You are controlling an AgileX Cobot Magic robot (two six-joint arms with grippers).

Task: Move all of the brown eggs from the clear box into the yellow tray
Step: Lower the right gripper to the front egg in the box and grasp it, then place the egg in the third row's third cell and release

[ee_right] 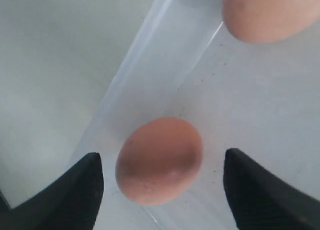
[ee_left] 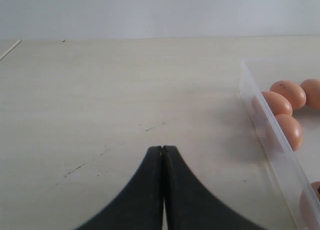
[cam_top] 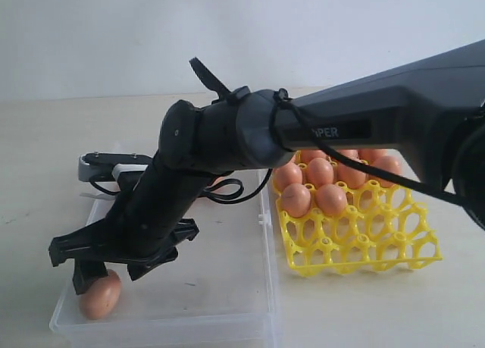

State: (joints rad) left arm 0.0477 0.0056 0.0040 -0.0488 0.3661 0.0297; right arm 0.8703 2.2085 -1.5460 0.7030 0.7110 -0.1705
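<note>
My right gripper (cam_top: pixel 114 276) reaches across to the near left corner of the clear box (cam_top: pixel 220 291). It is open, with one brown egg (ee_right: pixel 160 160) lying on the box floor between its fingertips, untouched; the same egg (cam_top: pixel 100 295) shows below the gripper in the exterior view. A second egg (ee_right: pixel 272 12) lies further along the box wall. The yellow tray (cam_top: pixel 364 242) sits right of the box with several brown eggs (cam_top: pixel 314 185) in its far cells. My left gripper (ee_left: pixel 162 149) is shut and empty over bare table, beside the box wall (ee_left: pixel 270 145), with more eggs (ee_left: pixel 282 104) behind that wall.
The right arm's dark body (cam_top: pixel 364 120) spans the scene above the tray and box. A black cable (cam_top: pixel 227 189) loops under the wrist. The light table (ee_left: pixel 100 89) stretches out on the left gripper's side.
</note>
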